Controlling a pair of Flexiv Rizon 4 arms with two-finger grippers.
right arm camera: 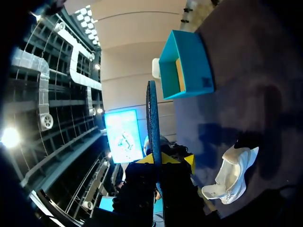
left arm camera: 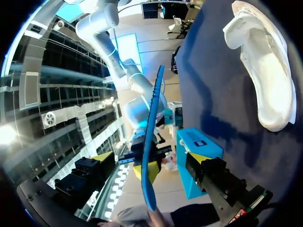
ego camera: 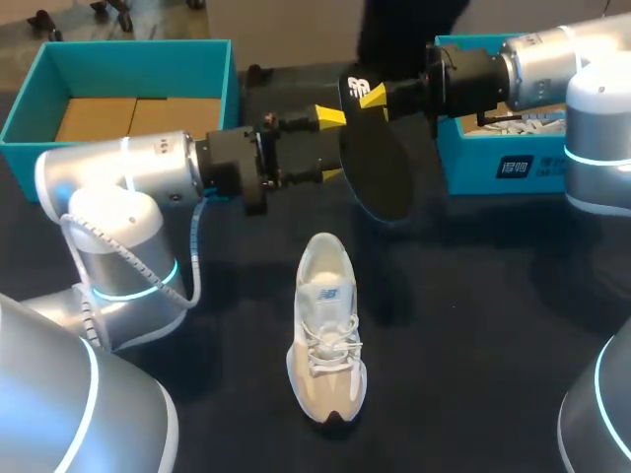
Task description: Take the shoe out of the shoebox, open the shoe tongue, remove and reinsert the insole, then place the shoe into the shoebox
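My right gripper [ego camera: 373, 96] is shut on the top end of a black insole [ego camera: 380, 168], which hangs in the air above the table. In the right wrist view the insole [right arm camera: 152, 113] rises edge-on from between the yellow tips of the right gripper [right arm camera: 154, 158]. My left gripper [ego camera: 331, 146] stands wide open at the insole's left edge. Seen from the left wrist, the insole [left arm camera: 151, 137] lies edge-on in the gap of the left gripper [left arm camera: 150, 157], clear of both fingers. The white shoe [ego camera: 325, 335] lies on the dark table, its toe toward the front edge.
A teal box [ego camera: 128, 59] with cardboard inside stands at the back left. A second teal box [ego camera: 493, 163] holding white paper stands at the back right, under my right arm. The shoe [left arm camera: 262, 71] [right arm camera: 232, 179] lies well below both grippers.
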